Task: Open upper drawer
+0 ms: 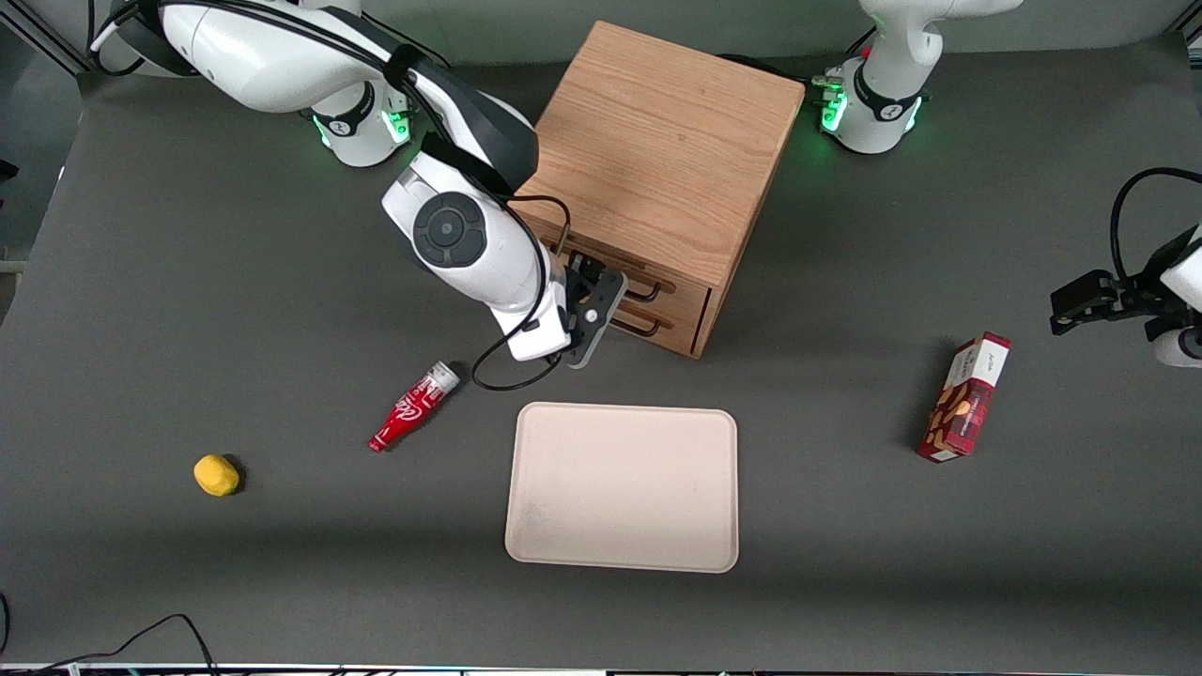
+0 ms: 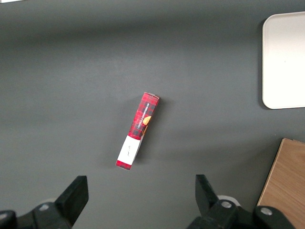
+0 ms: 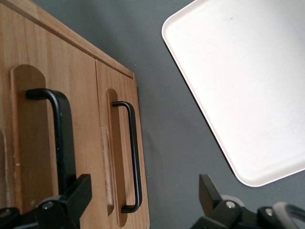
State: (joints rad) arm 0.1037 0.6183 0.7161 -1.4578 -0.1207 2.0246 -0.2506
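Observation:
The oak cabinet [image 1: 657,131] stands at the middle of the table with its two drawers facing the tray. The upper drawer [image 3: 38,76] looks shut, and its black wire handle [image 3: 59,133] runs close past one finger [image 3: 78,195]. The lower drawer's handle [image 3: 133,157] sits nearer the table top, with its end between the fingers. My gripper [image 3: 143,200] is open and holds nothing. It hovers right in front of the drawer fronts [image 1: 681,286], at the working arm's end of the handles [image 1: 646,293]. In the front view the gripper [image 1: 596,314] partly hides the handles.
A cream tray [image 1: 622,486] lies in front of the cabinet, nearer the front camera. A red bottle [image 1: 413,406] and a yellow lump [image 1: 216,474] lie toward the working arm's end. A red box [image 1: 967,399] stands toward the parked arm's end.

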